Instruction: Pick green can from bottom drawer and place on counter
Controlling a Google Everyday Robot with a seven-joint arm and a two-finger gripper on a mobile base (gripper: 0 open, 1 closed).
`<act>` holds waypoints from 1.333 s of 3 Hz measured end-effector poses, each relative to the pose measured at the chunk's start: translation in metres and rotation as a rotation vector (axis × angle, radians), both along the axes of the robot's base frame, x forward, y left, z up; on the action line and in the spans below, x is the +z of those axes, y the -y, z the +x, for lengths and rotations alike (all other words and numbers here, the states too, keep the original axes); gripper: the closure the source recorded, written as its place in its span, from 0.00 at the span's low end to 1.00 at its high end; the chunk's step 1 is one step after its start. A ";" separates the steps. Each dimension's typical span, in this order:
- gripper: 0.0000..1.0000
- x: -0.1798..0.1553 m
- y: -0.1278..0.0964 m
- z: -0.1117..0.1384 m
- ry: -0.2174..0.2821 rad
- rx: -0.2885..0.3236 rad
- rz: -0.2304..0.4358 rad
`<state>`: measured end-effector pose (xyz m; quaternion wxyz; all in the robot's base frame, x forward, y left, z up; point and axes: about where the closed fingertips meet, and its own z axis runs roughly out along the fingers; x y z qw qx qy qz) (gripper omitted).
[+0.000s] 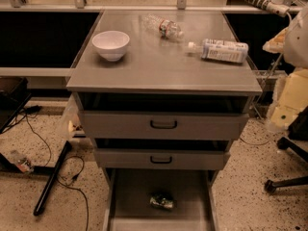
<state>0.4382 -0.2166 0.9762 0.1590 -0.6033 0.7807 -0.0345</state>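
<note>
One camera view, and my gripper is in it, but I can't tell if it's open or holding anything. The gripper and its pale arm housing (290, 97) show at the right edge. Well down and left of that, the green can (162, 201) sits on the floor of the bottom drawer (130, 196), which is pulled out so I can reach in from above. The counter (159, 69) carries a bowl (111, 44) and two bottles (222, 50); I'd guess the front strip is the drop spot.

Counter (159, 73): bowl (110, 44) at 9 o'clock, rear bottle (163, 27) at 12, right bottle (221, 50) at 2. Can (162, 201) lies mid-floor in bottom drawer (130, 194). Gripper at the right edge of the view.
</note>
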 end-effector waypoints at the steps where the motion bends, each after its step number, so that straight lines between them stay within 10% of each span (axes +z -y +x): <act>1: 0.00 -0.002 -0.003 -0.001 0.003 0.006 0.004; 4: 0.00 -0.177 -0.012 -0.031 -0.039 0.086 0.184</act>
